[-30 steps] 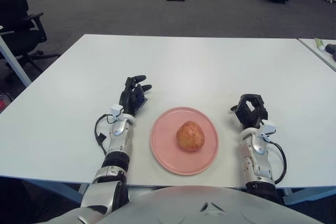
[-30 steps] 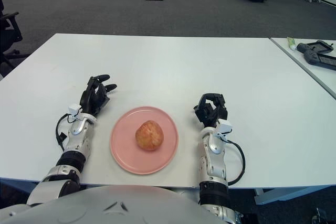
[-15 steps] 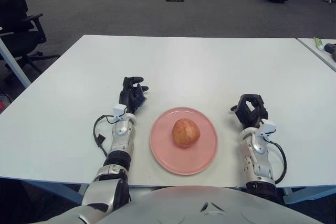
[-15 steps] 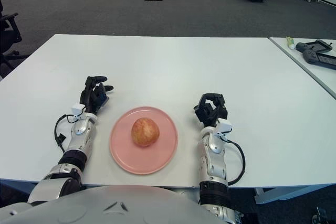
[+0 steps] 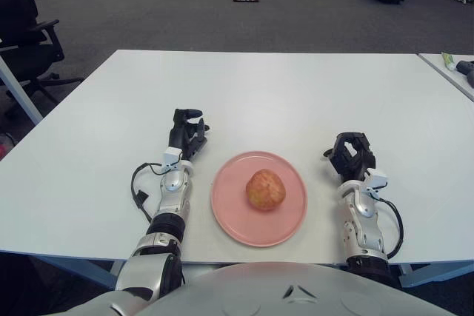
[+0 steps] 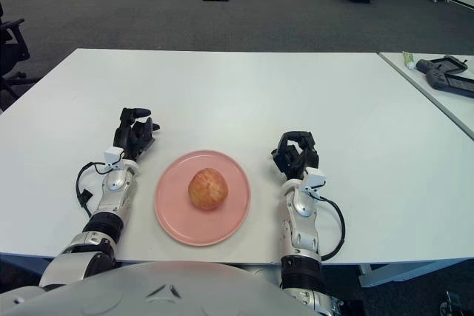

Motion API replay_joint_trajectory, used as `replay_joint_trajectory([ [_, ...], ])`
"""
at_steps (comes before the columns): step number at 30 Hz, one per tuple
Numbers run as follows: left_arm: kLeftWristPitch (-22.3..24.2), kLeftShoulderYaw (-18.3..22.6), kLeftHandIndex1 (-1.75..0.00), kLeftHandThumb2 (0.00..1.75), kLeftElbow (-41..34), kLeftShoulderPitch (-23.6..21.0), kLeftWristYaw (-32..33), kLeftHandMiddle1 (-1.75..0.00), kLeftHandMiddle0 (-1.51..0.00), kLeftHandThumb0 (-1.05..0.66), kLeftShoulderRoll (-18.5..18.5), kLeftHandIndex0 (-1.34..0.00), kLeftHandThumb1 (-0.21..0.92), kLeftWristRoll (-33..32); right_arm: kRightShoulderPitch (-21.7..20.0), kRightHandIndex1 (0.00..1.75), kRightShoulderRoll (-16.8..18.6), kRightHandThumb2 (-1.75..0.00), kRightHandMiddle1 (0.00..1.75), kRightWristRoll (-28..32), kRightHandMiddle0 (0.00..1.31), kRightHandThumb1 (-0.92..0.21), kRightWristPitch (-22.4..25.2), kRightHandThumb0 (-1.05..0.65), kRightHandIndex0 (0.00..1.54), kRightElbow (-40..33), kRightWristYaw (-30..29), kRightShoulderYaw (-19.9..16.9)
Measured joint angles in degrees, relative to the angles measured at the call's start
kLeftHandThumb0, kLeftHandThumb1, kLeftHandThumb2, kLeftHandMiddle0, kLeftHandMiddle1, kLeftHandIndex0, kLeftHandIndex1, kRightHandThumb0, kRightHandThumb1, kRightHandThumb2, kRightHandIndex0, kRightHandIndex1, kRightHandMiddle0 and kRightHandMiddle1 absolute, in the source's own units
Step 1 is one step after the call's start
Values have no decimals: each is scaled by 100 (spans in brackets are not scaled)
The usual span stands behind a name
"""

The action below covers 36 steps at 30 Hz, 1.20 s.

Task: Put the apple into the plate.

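Left eye view | your apple sits on the pink plate, task apparently done | left hand relaxed, empty | right hand curled, empty.

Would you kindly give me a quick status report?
Left hand empty, left of plate. Right hand curled, empty, on its right. Apple on plate. Nothing obstructing.

Smooth matt plate, speckled apple

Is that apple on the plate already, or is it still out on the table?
On the plate: the apple sits inside the pink plate, with neither hand touching it.
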Motion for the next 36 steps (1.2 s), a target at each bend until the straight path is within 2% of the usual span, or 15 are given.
replay_joint_trajectory([
  [16,230,-57,-175,55,-260,155,130,-151,-47,-35,36,-21,91,103,-170,175,-43,-87,175,-157,35,-67,-220,-39,64,387,162,55],
  [36,441,-126,-175,53,-566,330,204,-151,-46,-35,51,-20,92,127,-364,175,-89,-85,175,-176,34,-68,-440,-38,62,737,225,26],
])
